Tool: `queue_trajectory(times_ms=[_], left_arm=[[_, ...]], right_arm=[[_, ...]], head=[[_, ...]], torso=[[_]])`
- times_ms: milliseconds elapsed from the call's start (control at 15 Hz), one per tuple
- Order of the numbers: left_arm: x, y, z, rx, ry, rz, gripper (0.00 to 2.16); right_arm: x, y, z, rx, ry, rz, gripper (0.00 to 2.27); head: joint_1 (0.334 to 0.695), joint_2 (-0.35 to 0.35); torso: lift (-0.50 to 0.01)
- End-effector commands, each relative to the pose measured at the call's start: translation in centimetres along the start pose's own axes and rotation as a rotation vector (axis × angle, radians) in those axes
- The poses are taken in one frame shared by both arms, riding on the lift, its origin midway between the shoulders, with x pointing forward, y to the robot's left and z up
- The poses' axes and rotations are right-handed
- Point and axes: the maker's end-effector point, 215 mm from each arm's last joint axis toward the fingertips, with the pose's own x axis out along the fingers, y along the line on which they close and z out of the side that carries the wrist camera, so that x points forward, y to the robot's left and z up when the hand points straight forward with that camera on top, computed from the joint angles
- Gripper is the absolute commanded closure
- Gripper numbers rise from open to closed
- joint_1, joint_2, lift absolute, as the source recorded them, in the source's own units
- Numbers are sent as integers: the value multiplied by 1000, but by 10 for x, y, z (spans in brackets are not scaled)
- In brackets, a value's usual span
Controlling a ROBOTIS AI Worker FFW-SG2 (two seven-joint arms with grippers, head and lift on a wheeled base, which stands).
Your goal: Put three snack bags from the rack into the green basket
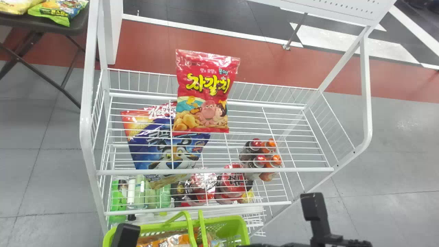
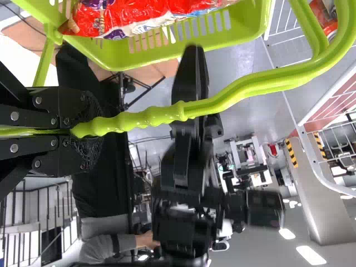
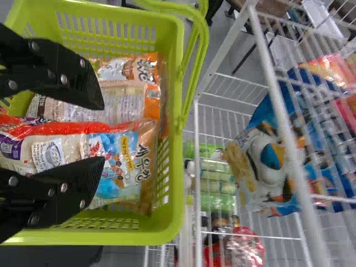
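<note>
Black fingers (image 3: 67,186) of my right gripper (image 1: 312,207) spread above two snack bags (image 3: 119,153) in green basket (image 1: 244,228), left gripper (image 1: 126,236) pinching basket handle (image 2: 147,117), red snack bag (image 1: 205,92) and blue snack bag (image 1: 164,147) on rack (image 1: 85,130) ahead of both hands.

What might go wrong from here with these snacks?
The basket, held by its handle in the left end effector, might swing or tilt if bumped. The right end effector, open over the bags inside, might snag one. The red bag, rising above the back of the rack, might topple if pushed.
</note>
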Motion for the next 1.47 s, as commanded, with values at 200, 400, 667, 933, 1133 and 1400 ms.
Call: queue_trajectory(times_ms=[200,400,667,933,1133,1400], left_arm=[[5,-2,1,10,-5,-11,1335],[6,-3,-1,8,-7,-14,1335],[5,-2,-1,6,-14,-15,1335],[6,-2,-2,5,-11,-22,1335],[8,-4,-3,4,-4,-25,1335],[7,-6,-3,1,-7,-35,1335]], right_arm=[[-45,21,167,-288,-554,-136,66],[-53,48,191,-342,-730,-150,66],[-62,45,182,-396,-864,-198,66],[-83,41,160,-381,-926,-242,66],[-97,51,149,-388,-965,-246,66],[-95,43,141,-375,-932,-260,66]], head=[[695,-350],[695,-350],[695,-350],[695,-350],[695,-350],[695,-350]], torso=[[0],[0],[0],[0],[0],[0]])
